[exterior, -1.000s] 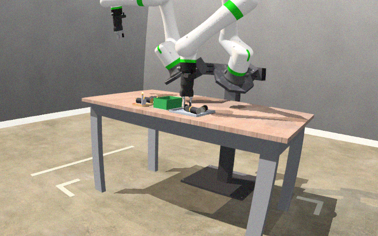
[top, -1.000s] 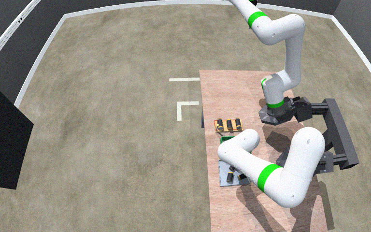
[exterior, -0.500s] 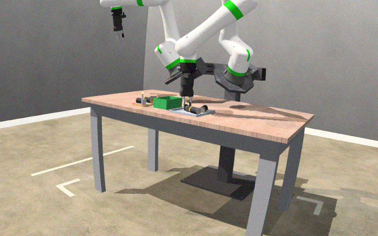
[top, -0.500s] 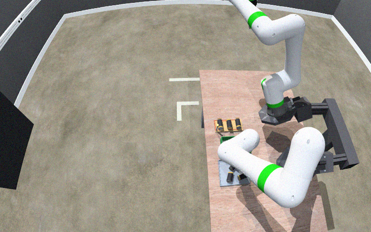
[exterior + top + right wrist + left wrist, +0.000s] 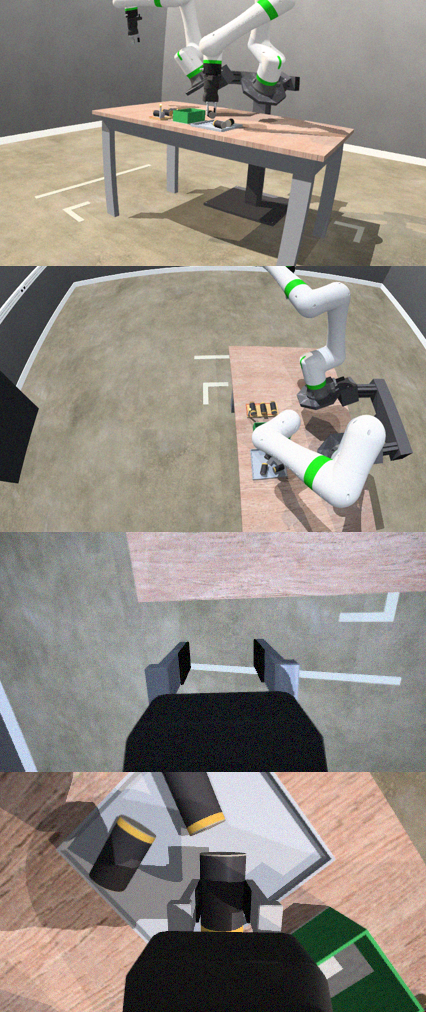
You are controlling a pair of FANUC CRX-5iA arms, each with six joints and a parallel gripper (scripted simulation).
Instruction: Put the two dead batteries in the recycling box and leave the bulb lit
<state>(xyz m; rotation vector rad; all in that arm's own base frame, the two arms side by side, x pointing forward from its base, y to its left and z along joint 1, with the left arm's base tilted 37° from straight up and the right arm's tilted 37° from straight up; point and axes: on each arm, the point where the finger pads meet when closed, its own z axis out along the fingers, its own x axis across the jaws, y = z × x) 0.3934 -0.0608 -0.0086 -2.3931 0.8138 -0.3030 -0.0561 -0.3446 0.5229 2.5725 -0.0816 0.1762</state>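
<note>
In the lower middle of the left wrist view, the left gripper (image 5: pixel 211 114) (image 5: pixel 222 892) is clamped on a battery (image 5: pixel 211 114) (image 5: pixel 223 867) above the tray (image 5: pixel 201 125) (image 5: pixel 295 822), while the right gripper (image 5: pixel 135 40) (image 5: pixel 221 653), upper left in the exterior view, has its fingers apart.

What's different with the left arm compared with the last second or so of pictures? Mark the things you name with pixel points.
The left gripper (image 5: pixel 211 112) (image 5: pixel 222 892) has risen, lifting a battery (image 5: pixel 267 456) (image 5: pixel 211 114) (image 5: pixel 223 867) up off the tray (image 5: pixel 256 455) (image 5: pixel 204 125) (image 5: pixel 250 822). Whether its grip tightened in that time, I cannot tell. The green box (image 5: pixel 258 424) (image 5: pixel 188 117) (image 5: pixel 322 932), the other two tray batteries and the open right gripper (image 5: pixel 135 39) (image 5: pixel 221 653) look unmoved.
</note>
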